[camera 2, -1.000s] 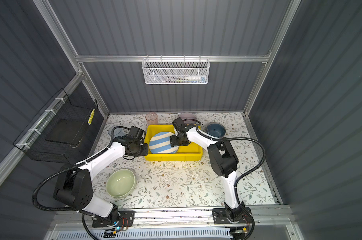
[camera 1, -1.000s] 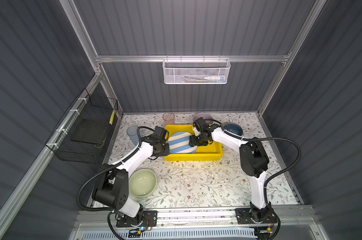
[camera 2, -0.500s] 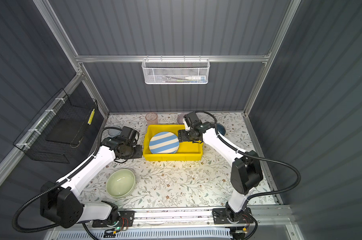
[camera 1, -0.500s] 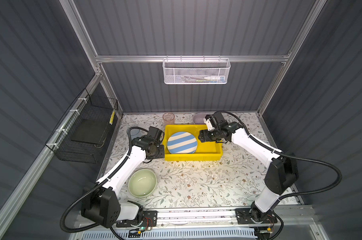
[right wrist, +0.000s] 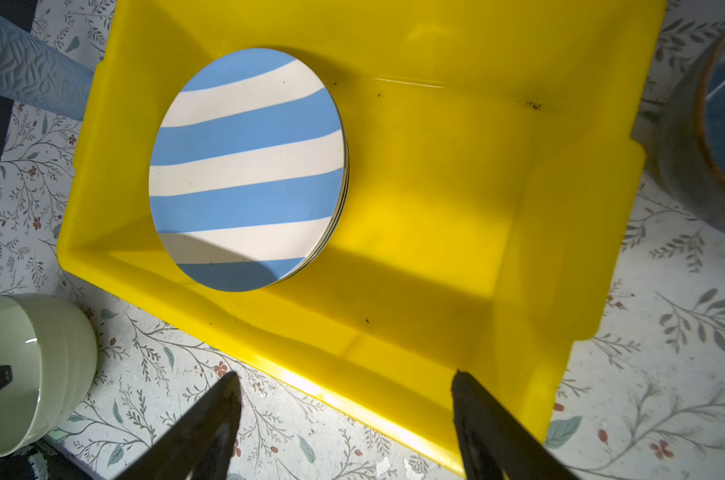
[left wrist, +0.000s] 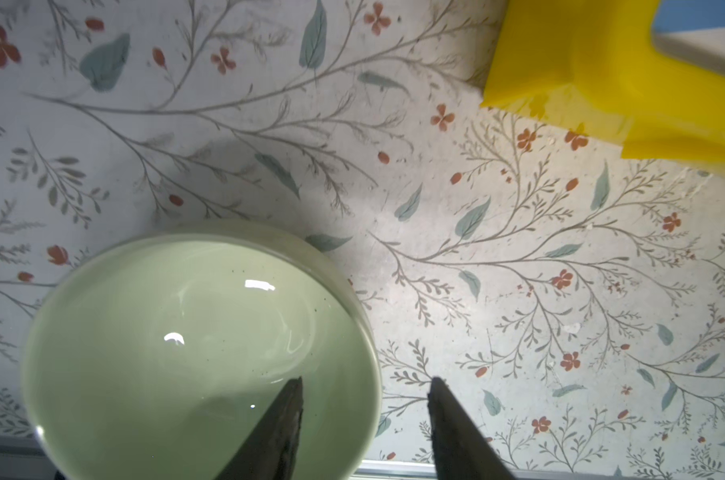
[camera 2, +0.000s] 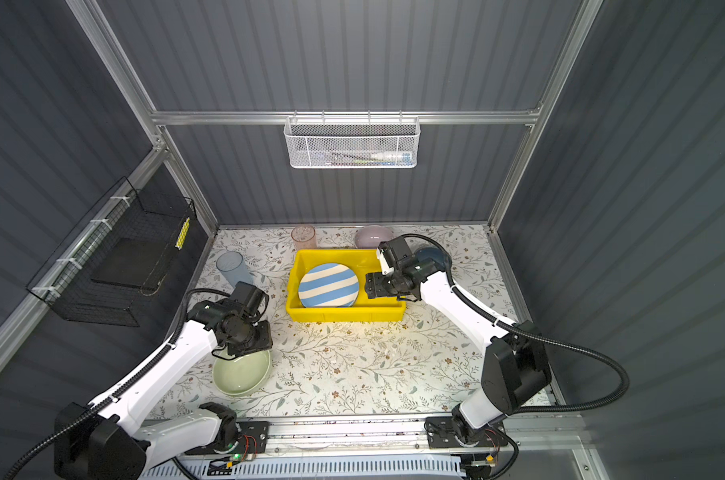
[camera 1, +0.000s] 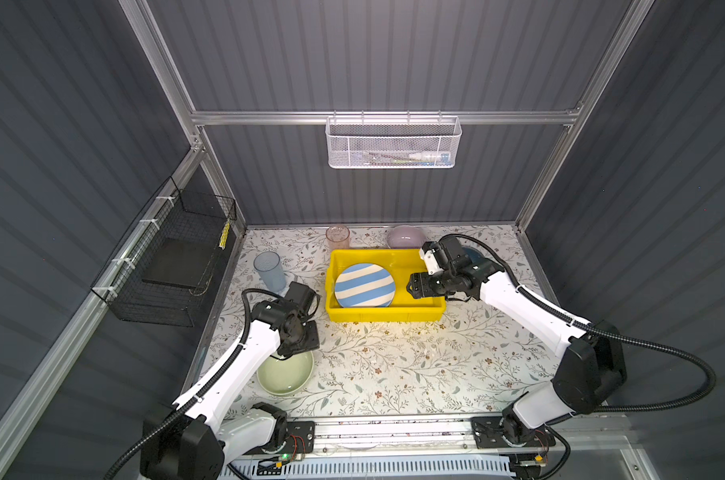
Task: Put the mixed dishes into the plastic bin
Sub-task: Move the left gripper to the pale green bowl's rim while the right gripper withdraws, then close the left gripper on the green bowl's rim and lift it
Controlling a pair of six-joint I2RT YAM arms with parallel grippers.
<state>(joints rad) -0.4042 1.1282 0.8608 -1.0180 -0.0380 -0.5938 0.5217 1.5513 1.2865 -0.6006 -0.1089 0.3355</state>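
Rim of the green bowl [left wrist: 194, 345] on the bench [left wrist: 518, 270] is straddled by the left tool [left wrist: 365, 382], jaws parted, empty; the yellow bin [camera 1: 385, 313], striped plate [camera 1: 365, 285] inside, lies beyond, under the open right tool [right wrist: 345, 375].

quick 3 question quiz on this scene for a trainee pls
1. True or false: the striped plate lies inside the yellow bin.
2. Which dish is nearest the left end effector? A) pink cup B) green bowl C) lilac bowl
3. Fill in: the right end effector, at the bin, is ____ and holds nothing.
Key: 1 true; 2 B; 3 open.
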